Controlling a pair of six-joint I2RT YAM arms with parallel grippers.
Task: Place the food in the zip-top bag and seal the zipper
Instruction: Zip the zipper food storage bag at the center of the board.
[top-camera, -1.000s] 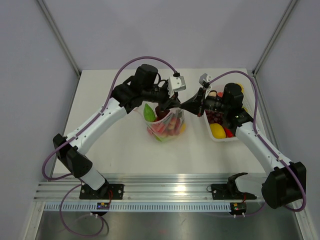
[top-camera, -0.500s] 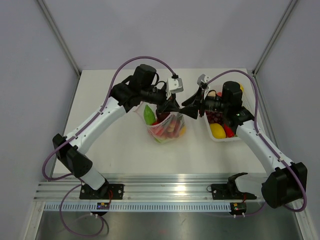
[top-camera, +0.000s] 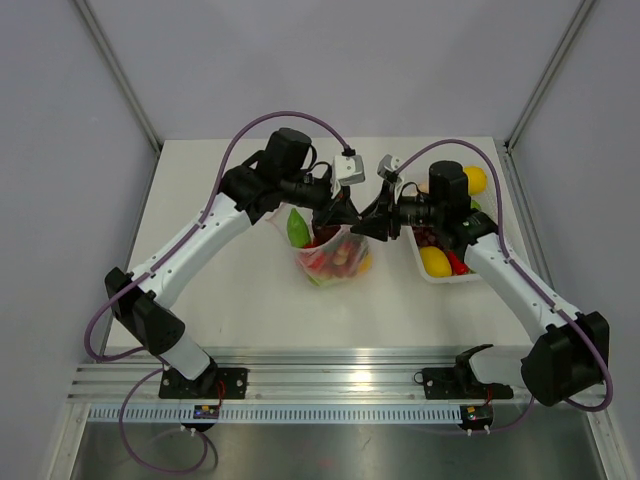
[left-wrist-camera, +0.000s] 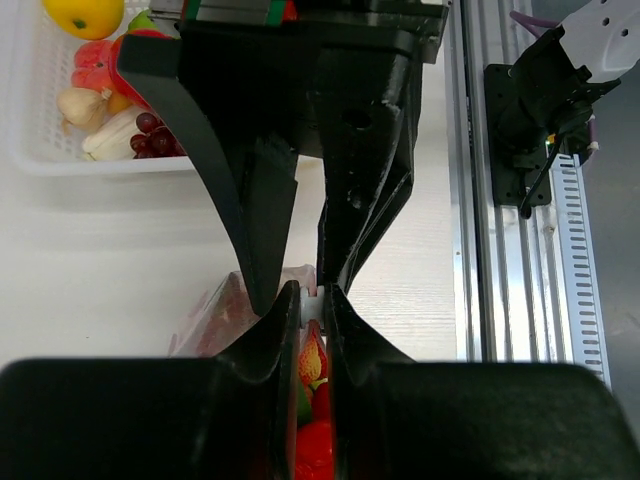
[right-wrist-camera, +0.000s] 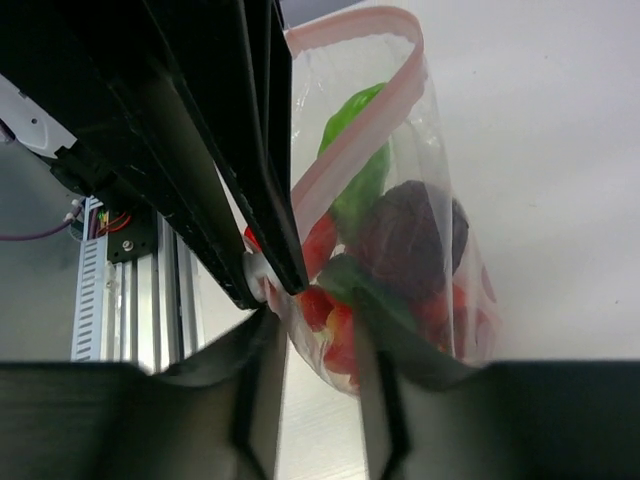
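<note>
With the left gripper (left-wrist-camera: 312, 296) clenched on the zipper (right-wrist-camera: 356, 128), I centre the released right gripper (right-wrist-camera: 315, 400), at 3 o'clock, astride it before clamping.

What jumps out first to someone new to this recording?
A clear zip-top bag stuffed with red and green toy food, mid-table, with both arms' jaws meeting at its pink-red mouth. Right of it, a white tray holds a yellow fruit and dark grapes.

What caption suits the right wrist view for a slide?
Left fingers pinch the zip-top bag at its pink zipper; right fingers stand open around the bag's edge, food inside.
</note>
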